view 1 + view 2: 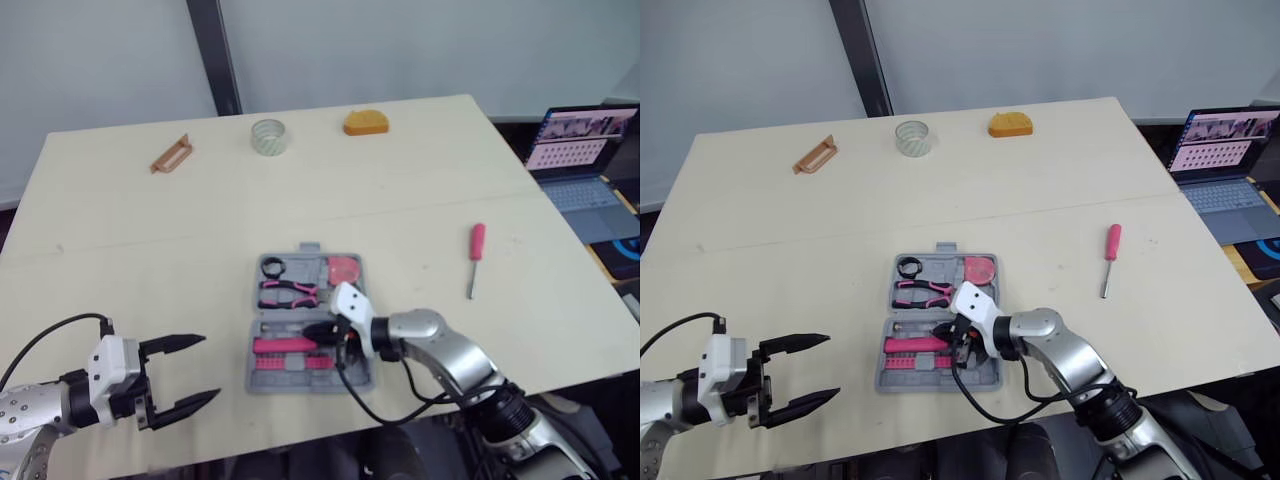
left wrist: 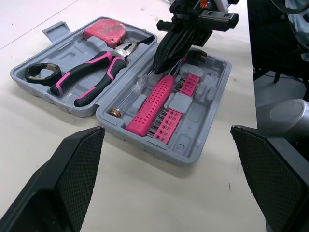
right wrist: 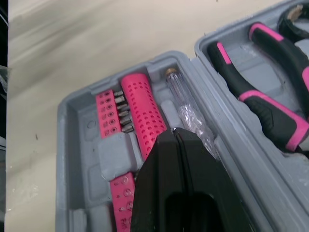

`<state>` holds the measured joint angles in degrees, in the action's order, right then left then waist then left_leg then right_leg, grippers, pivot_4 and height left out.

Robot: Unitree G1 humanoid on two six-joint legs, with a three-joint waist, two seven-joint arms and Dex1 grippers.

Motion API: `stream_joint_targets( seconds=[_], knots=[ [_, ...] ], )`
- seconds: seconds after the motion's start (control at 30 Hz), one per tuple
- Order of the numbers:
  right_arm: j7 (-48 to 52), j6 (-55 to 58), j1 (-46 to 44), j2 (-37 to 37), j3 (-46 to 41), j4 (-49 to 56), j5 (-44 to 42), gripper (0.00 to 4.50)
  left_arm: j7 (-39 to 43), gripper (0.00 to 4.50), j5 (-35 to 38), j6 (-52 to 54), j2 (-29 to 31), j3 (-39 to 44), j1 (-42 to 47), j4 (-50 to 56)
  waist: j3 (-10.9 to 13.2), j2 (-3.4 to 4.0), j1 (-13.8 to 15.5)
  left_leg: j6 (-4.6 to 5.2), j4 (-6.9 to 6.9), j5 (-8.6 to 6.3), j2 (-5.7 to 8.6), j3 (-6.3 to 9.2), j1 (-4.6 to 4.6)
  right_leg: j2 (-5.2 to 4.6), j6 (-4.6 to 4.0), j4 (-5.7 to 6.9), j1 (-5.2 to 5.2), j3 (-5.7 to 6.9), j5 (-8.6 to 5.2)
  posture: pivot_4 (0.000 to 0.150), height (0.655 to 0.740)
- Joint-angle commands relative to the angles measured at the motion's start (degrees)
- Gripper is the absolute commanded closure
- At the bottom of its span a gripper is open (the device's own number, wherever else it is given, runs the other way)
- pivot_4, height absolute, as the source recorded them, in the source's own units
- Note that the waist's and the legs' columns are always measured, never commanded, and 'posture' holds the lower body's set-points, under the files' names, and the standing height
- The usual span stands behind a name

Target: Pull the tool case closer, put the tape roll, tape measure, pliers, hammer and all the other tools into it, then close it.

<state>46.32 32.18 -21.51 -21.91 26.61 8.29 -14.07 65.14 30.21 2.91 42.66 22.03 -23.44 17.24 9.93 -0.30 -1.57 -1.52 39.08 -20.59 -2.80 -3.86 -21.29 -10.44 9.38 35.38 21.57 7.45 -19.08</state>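
The tool case (image 1: 305,322) is seen lying open on the near middle of the tabletop (image 1: 120,230), its two grey halves flat and side by side. In the far half a small black ring (image 1: 272,267), the pink-and-black pliers (image 1: 288,292) and the red tape measure (image 1: 343,268) are seated in their recesses. In the near half the hammer (image 2: 152,99) is laid with its pink handle along the case, a clear-handled screwdriver (image 2: 133,92) just beside it on the hinge side and a pink strip of bits (image 2: 176,108) on the other side. The right gripper (image 1: 322,331) is lowered into the near half, its jaws pressed together, with the tips at the end of the hammer's pink handle nearest the head; whether anything is pinched between them cannot be told. The left gripper (image 1: 208,368) is held above the near left part of the tabletop, well apart from the case and pointed toward it, its jaws spread wide and empty. A pink screwdriver (image 1: 476,258) is left on the tabletop to the right of the case. Along the far edge a clear tape roll (image 1: 269,137), an orange block (image 1: 366,122) and a brown handle-shaped piece (image 1: 170,154) are set well apart from the case. An open laptop (image 1: 585,150) is placed beyond the right edge.
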Motion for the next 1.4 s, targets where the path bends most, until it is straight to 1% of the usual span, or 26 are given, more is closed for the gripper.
stream_joint_targets(
  seconds=[0.03, 0.6, 1.4],
  knots=[
    [1.3, -2.1, 0.5, 0.7, 0.1, -0.3, 0.3, 4.49, 0.2, 0.00, 0.0, -0.9, 0.0, 1.0, -0.7, 0.7, 0.0, 0.00, 0.0, 0.00, 0.00, 0.00, 0.00, 0.00, 0.00, 0.00, 0.00, 0.00, 0.00, 0.00, 0.00, 0.150, 0.7400],
    [2.4, -3.1, 1.8, 0.9, 0.3, -2.5, 1.8, 4.49, -0.4, 0.00, 0.2, -0.2, 0.2, 1.2, -0.9, 1.9, 0.0, 0.00, 0.0, 0.00, 0.00, 0.00, 0.00, 0.00, 0.01, 0.00, 0.00, 0.01, 0.00, -0.01, 0.00, 0.150, 0.7400],
    [2.9, -8.6, 5.5, 0.8, 2.5, -8.0, 5.7, 4.49, 0.2, 0.00, 0.3, 0.4, 1.1, 2.2, -0.4, 1.5, -0.1, -0.18, 0.0, 0.00, 0.00, 0.00, 0.00, 0.00, 0.13, 0.00, 0.00, 0.03, -0.10, -0.01, 0.00, 0.150, 0.7400]
  ],
)
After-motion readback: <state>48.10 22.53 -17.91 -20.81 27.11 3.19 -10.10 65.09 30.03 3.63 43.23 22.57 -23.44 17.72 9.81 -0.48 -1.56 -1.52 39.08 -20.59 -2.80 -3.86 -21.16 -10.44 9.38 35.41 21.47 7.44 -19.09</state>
